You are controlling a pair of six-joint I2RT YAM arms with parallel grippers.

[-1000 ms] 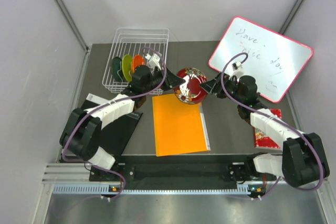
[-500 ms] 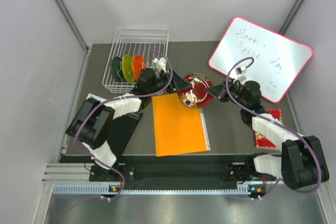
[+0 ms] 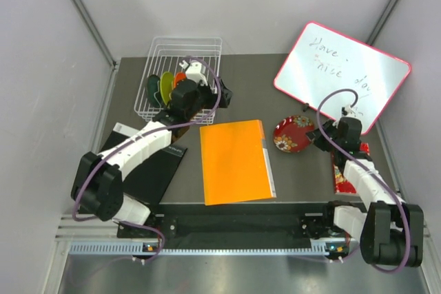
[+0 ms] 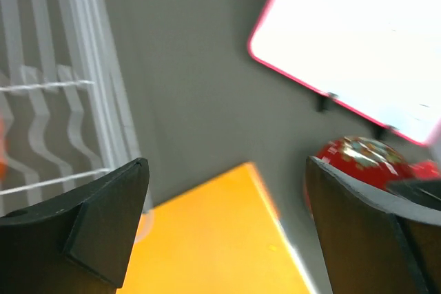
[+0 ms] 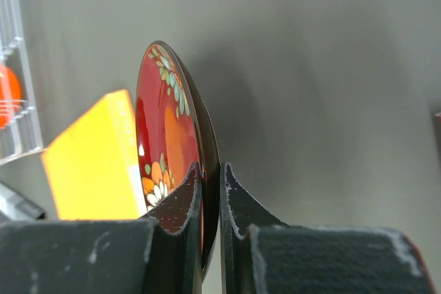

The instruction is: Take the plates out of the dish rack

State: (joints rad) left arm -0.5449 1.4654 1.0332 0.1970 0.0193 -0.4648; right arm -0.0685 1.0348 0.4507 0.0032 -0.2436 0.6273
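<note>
Where the right fingers [image 5: 180, 201] close on the rim of the dark red round plate with a floral pattern [image 5: 169, 122], the wrist view shows the plate edge-on, pinched between the two black tips. From above, this plate [image 3: 293, 134] lies tilted over the dark grey worktop [image 3: 248, 77], between the orange rectangular folder [image 3: 234, 160] and the pink-framed whiteboard [image 3: 342, 74]. Whether its lower edge touches the worktop cannot be told.

Left fingers [image 4: 103, 218] are spread wide, with nothing between them. Though that view is blurred, the gap frames the folder corner, bare worktop and the whiteboard. From above they hover at the near right corner of the white wire dish rack [image 3: 182, 49], at the far left of the worktop.

Three plates stand on edge in a row along the rack's near side: dark teal [image 3: 153, 89], lime green [image 3: 167, 86] and plain orange [image 3: 179, 79], the last partly hidden behind the left wrist. A black flat sheet [image 3: 148, 170] lies left of the folder.
</note>
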